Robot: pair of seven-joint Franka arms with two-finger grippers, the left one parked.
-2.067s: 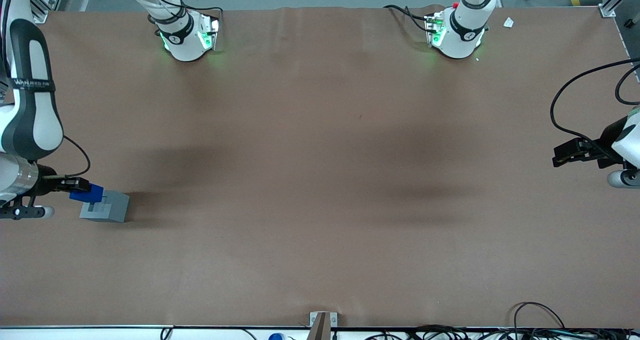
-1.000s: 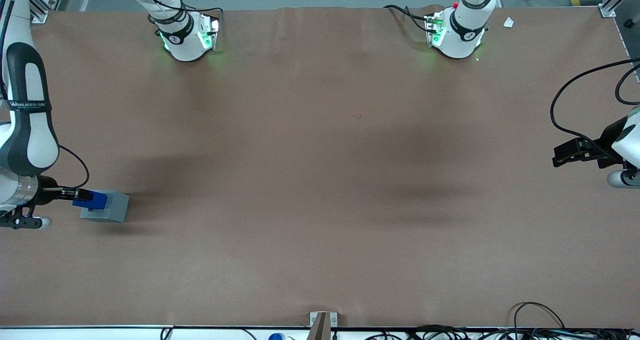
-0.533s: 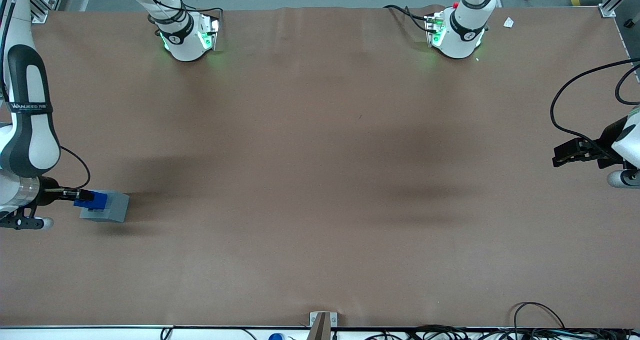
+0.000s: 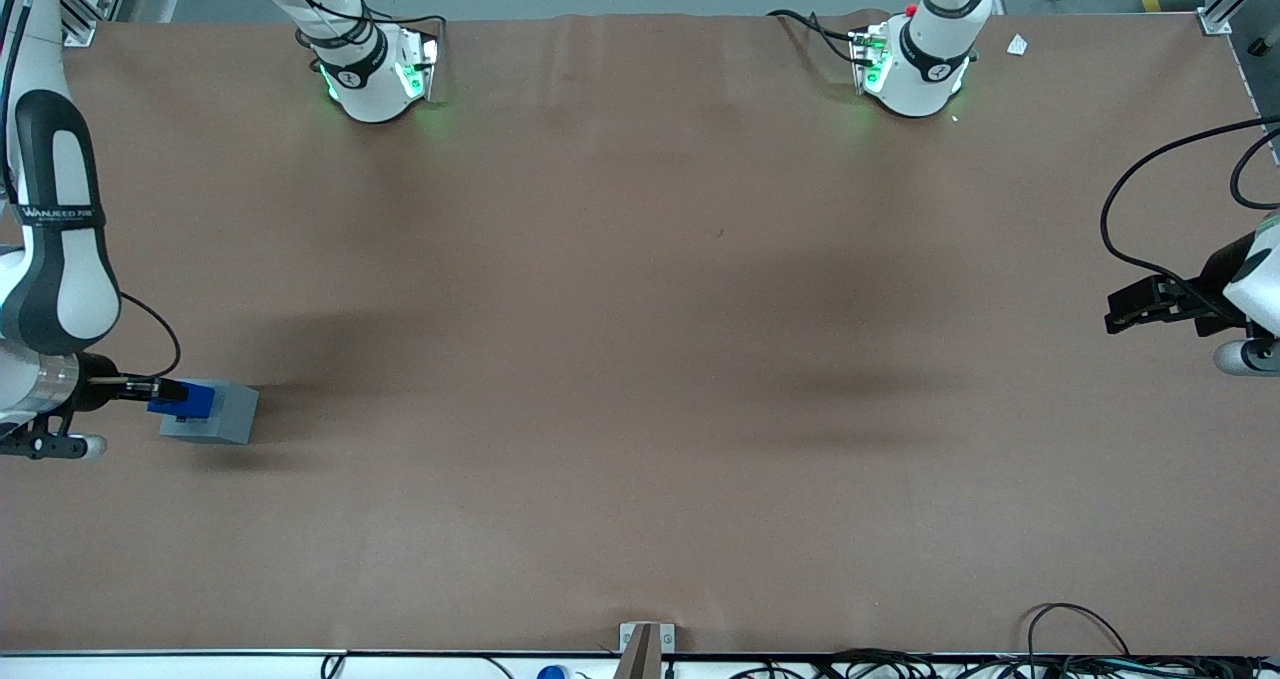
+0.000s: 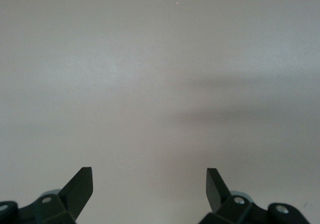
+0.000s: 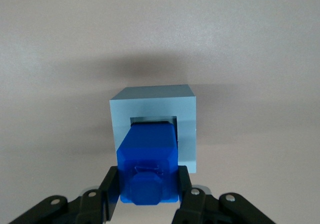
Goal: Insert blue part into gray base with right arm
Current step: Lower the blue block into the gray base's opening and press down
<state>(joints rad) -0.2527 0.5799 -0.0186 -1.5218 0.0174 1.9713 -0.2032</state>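
Observation:
The gray base (image 4: 222, 413) stands on the brown table at the working arm's end; it also shows in the right wrist view (image 6: 153, 107). The blue part (image 4: 189, 400) stands mostly above the base's square recess, only its far end at the recess, its stub end sticking out toward the gripper. In the right wrist view the blue part (image 6: 148, 163) reaches to the recess. My right gripper (image 4: 163, 391) is shut on the blue part, its black fingers (image 6: 109, 186) pressed on both sides of it.
Two white arm bases with green lights (image 4: 372, 71) (image 4: 912, 64) stand at the table's edge farthest from the front camera. The parked arm's gripper (image 4: 1150, 304) with looped black cables hangs at its end of the table. Cables lie at the near edge (image 4: 1070, 629).
The blue part, first held above and to the side of the base, has moved down to the recess. Over the last half second nothing visibly moves.

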